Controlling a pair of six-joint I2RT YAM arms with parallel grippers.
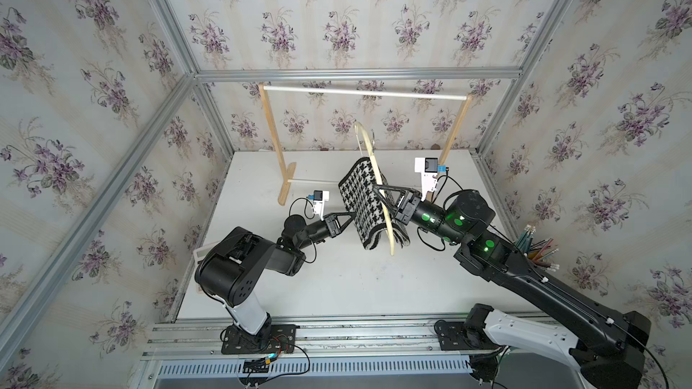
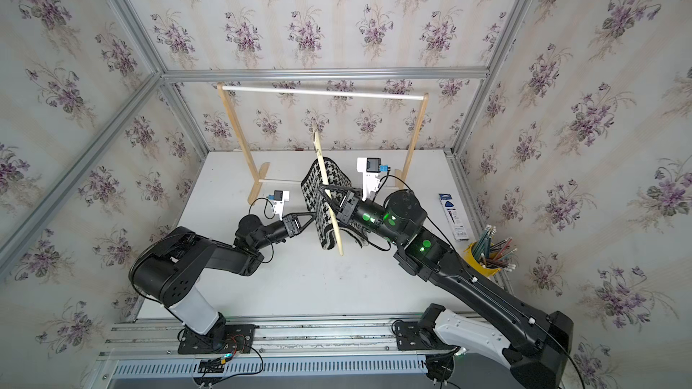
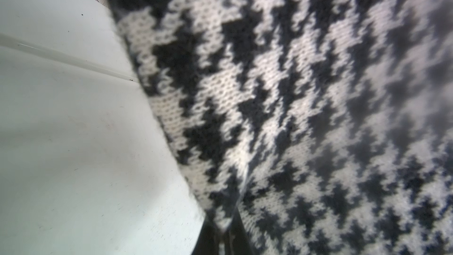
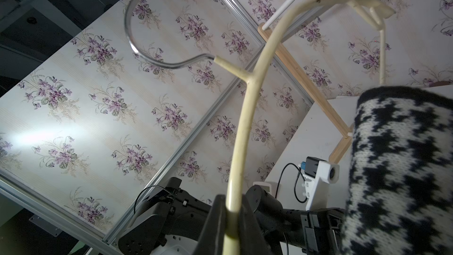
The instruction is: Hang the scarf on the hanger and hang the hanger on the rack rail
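Right fingers (image 4: 247,226) clamped on the hanger (image 4: 247,109) by its curved arm, holding it tilted above the middle of the counter (image 1: 337,286); the scarf (image 1: 361,200) drapes over its lower bar, and left fingers (image 1: 346,224) are pinched shut on the scarf's side edge

White table (image 2: 318,286), wooden rack (image 2: 322,92) at the back, pencil cup (image 2: 486,256), blue box (image 2: 454,215) at right edge

One scarf (image 1: 361,196), one hanger (image 4: 245,118), one wooden rack (image 1: 270,129), one pencil cup (image 2: 472,256), one flat box (image 2: 454,217); two pincers, the left pincer (image 1: 353,215) and the right pincer (image 1: 379,189).
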